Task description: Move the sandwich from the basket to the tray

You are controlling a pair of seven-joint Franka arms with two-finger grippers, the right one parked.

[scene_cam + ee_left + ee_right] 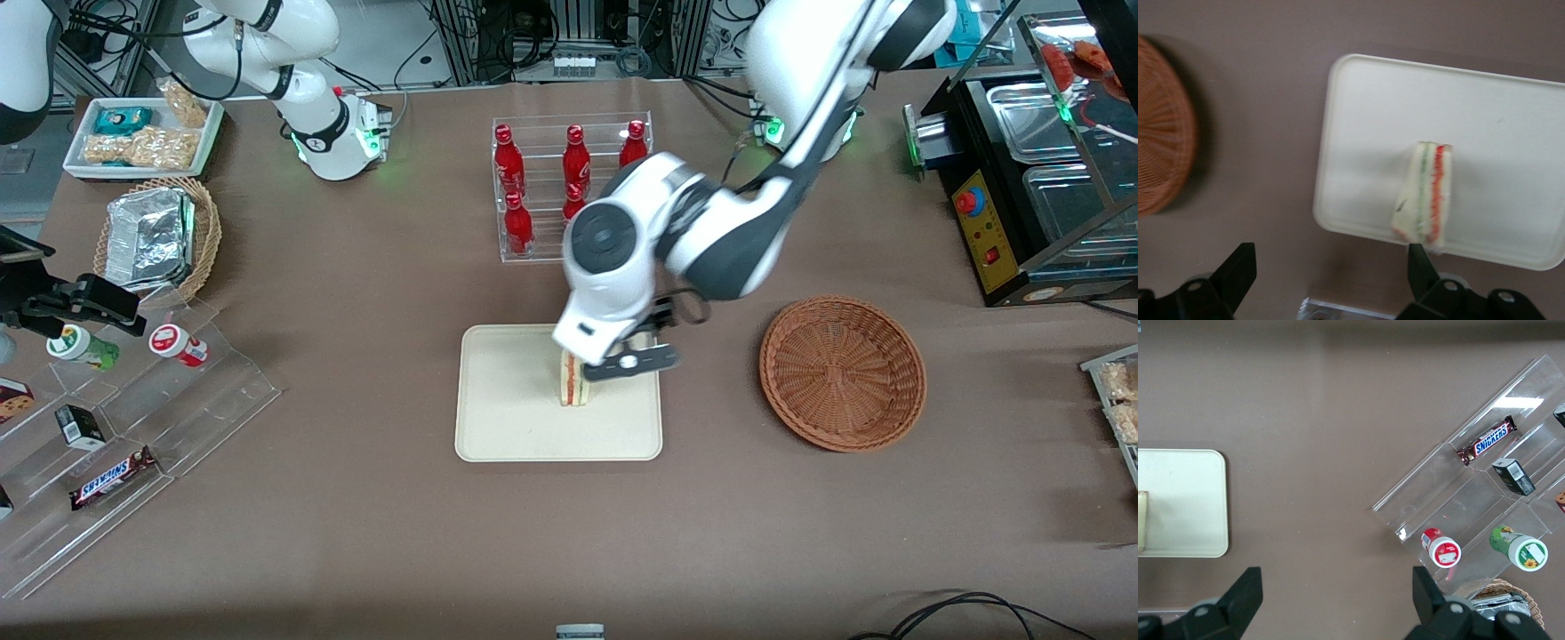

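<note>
A cream tray [507, 418] sat at centre frame. On it stood the sandwich [573, 382], a pale bread wedge on edge showing red and green filling stripes. Just above it hung the gripper [622, 356], fingers spread wide, released. At right lay the brown wicker basket [842, 372], holding nothing.
</note>
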